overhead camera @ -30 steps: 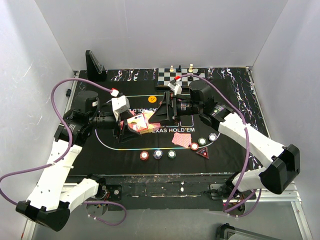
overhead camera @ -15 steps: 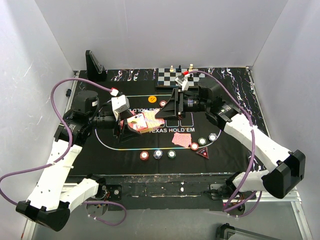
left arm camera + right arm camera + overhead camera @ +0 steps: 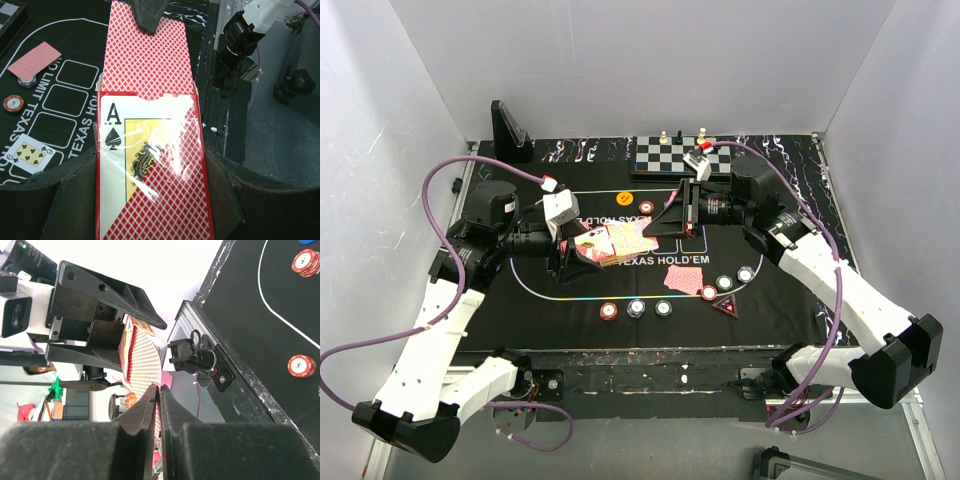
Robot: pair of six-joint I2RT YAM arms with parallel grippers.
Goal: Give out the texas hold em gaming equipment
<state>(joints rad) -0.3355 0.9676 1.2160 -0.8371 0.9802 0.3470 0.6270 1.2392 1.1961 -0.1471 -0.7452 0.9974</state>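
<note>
Right gripper [image 3: 159, 390] pinched the red-backed card [image 3: 147, 65], half out of the card box [image 3: 150, 175] clamped in the left gripper [image 3: 565, 255] above the mat [image 3: 570, 300]. Dealing seemed underway; the next move called for a straight pull clear.

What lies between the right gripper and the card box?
A red-backed card, partly out of the card box, held by the right gripper (left wrist view).

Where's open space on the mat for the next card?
Bare mat at the near left, between the left arm and the leftmost front chip, and at the near right corner past the triangular marker. Also the back strip between black stand and chessboard. Crowded middle: left gripper holds the card box, right gripper pinches a card from it.
</note>
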